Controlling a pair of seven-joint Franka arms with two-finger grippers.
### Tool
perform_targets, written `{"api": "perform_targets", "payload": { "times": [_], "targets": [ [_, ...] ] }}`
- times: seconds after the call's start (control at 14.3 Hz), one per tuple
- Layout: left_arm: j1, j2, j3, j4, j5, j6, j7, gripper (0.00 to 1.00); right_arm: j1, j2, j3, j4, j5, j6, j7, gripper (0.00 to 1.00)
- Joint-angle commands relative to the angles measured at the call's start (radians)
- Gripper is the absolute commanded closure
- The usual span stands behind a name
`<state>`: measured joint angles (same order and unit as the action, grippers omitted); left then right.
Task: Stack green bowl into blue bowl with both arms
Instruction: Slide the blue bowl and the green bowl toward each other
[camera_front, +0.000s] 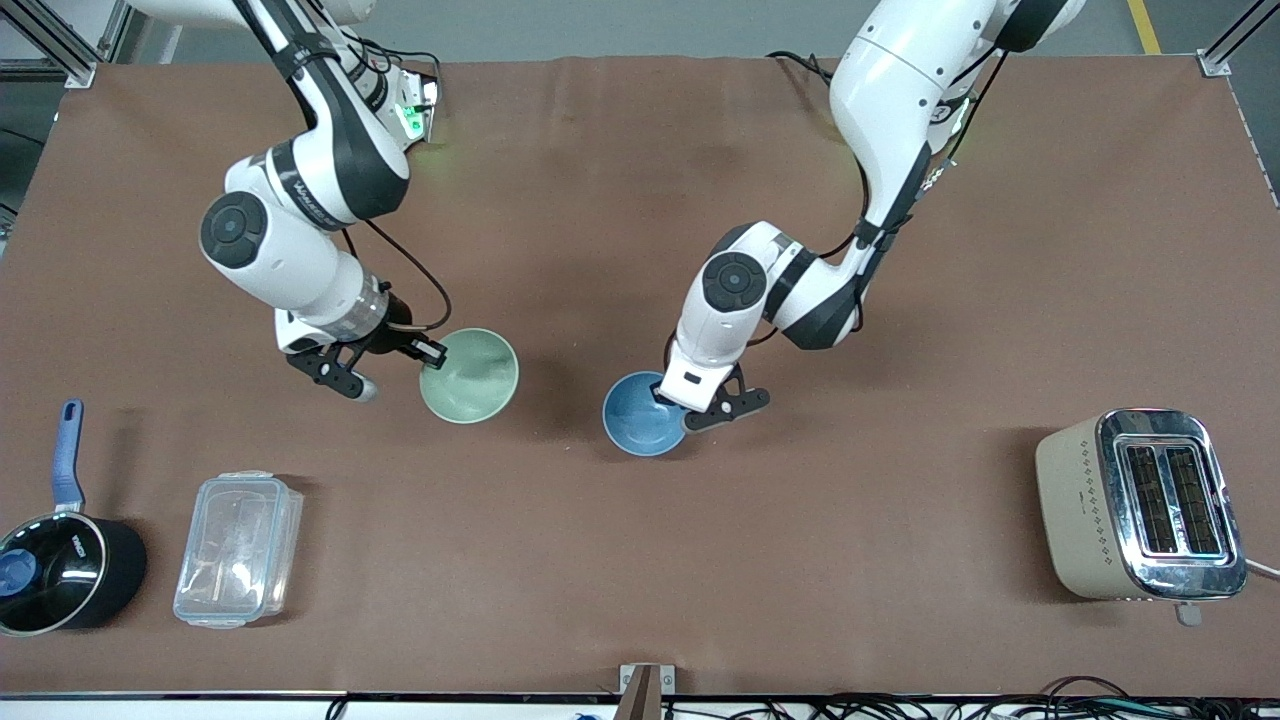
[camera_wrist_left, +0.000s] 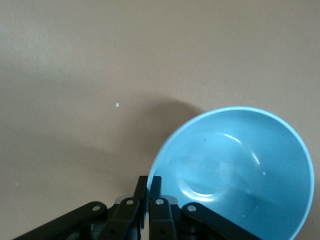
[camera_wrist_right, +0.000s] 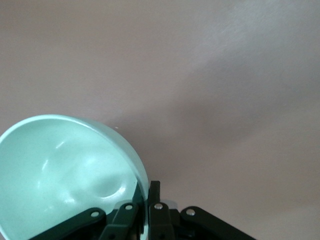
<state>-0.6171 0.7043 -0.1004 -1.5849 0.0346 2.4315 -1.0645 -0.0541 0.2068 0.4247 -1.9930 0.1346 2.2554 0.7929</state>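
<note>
The pale mint-green bowl (camera_front: 470, 375) hangs tilted above the brown table, its rim pinched by my right gripper (camera_front: 428, 360), which is shut on it. In the right wrist view the green bowl (camera_wrist_right: 65, 170) fills the corner beside the right gripper (camera_wrist_right: 148, 192). The sky-blue bowl (camera_front: 643, 413) is tilted, its rim pinched by my left gripper (camera_front: 672, 398), which is shut on it. In the left wrist view the blue bowl (camera_wrist_left: 240, 170) sits beside the left gripper (camera_wrist_left: 149, 184). The two bowls are apart, the green one toward the right arm's end.
A black saucepan with a blue handle (camera_front: 55, 560) and a clear lidded plastic box (camera_front: 238, 548) sit near the front camera at the right arm's end. A beige toaster (camera_front: 1140, 505) stands at the left arm's end. The brown table mat (camera_front: 640, 200) lies under the arms.
</note>
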Motion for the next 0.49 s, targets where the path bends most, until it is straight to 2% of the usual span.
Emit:
{"api": "perform_targets", "payload": {
  "times": [0.0, 0.21, 0.28, 0.42],
  "targets": [
    [-0.012, 0.006, 0.007, 0.005, 0.025, -0.008, -0.028, 0.75, 0.009, 0.063, 0.009, 0.075, -0.027, -0.008, 0.066, 0.99],
    [-0.009, 0.0, 0.008, 0.011, 0.027, -0.011, -0.025, 0.08, 0.014, 0.077, 0.009, 0.088, -0.027, -0.007, 0.078, 0.99],
    [-0.001, -0.009, 0.01, 0.014, 0.027, -0.015, -0.022, 0.0, 0.014, 0.079, 0.009, 0.088, -0.027, -0.007, 0.08, 0.99],
    [0.026, -0.064, 0.017, 0.017, 0.03, -0.055, -0.015, 0.0, 0.028, 0.094, 0.017, 0.106, -0.027, -0.004, 0.106, 0.99]
  ]
}}
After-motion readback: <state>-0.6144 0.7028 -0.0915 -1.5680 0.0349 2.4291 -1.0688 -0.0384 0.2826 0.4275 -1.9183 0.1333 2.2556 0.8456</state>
